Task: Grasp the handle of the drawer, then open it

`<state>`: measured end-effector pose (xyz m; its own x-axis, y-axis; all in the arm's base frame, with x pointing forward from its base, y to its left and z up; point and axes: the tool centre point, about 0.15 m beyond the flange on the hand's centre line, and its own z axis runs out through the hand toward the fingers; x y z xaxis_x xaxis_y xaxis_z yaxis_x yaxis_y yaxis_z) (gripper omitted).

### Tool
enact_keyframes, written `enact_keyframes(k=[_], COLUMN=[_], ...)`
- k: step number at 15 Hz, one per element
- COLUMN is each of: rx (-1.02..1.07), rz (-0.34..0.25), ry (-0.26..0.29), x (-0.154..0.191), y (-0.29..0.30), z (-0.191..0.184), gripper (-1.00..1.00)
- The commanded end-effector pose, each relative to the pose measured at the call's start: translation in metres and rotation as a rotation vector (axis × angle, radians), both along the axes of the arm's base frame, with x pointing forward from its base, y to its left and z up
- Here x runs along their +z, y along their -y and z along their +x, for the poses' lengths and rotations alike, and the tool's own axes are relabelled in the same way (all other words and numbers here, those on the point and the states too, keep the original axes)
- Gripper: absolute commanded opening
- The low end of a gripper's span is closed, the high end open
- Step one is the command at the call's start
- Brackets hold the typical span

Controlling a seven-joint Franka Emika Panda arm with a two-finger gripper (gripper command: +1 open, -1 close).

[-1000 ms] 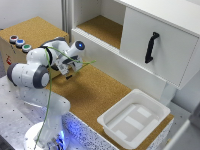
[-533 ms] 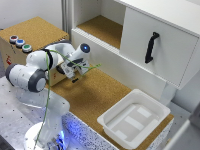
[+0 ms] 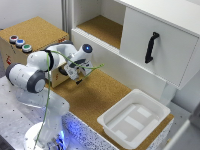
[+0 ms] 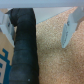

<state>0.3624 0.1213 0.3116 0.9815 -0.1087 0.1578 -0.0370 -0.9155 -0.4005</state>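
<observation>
Exterior view: release step, the box drawer's handle just grasped and pulled. Tool (image 3: pixel 76 78) low over the cork counter (image 3: pixel 100 97), near its back edge beside the cardboard box (image 3: pixel 30 42); fingers apart, holding nothing. Handle (image 3: pixel 151 47) upright on the white sliding door of the cabinet (image 3: pixel 160 45), raised above the counter's far side toward the exterior view's right, well apart from the tool. Sliding door at the right, cabinet open at left. White tray (image 3: pixel 134 119) at the counter's near corner, below the sliding door. Three coloured buttons (image 3: pixel 20 43) on top of the box. Green cable (image 3: pixel 87 67) looping off the wrist.

Next move, judged: finish opening the fingers, then back away from the box drawer's handle.

Wrist view: blurred. One pale finger (image 4: pixel 69 25) over cork, a dark cylindrical shape (image 4: pixel 25 45) alongside, box edge at the side. The box drawer's black handle in sight between the fingers.

Versus the earlier exterior frames: arm swung slightly toward the sliding door side, tool a bit further from the box; tray, sliding door and its handle unmoved.
</observation>
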Motion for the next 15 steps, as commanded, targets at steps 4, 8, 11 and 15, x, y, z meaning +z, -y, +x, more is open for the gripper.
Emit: enact_keyframes(k=[4, 8, 11, 15], rx=[0.018, 0.094, 0.144, 0.179], rz=[-0.011, -0.139, -0.266, -0.376], ry=[-0.005, 0.084, 0.076, 0.042], x=[0.004, 0.057, 0.065, 0.052], y=[0.000, -0.012, -0.019, -0.019], z=[-0.001, 0.009, 0.011, 0.007], gripper=[1.00, 1.00, 1.00, 1.00])
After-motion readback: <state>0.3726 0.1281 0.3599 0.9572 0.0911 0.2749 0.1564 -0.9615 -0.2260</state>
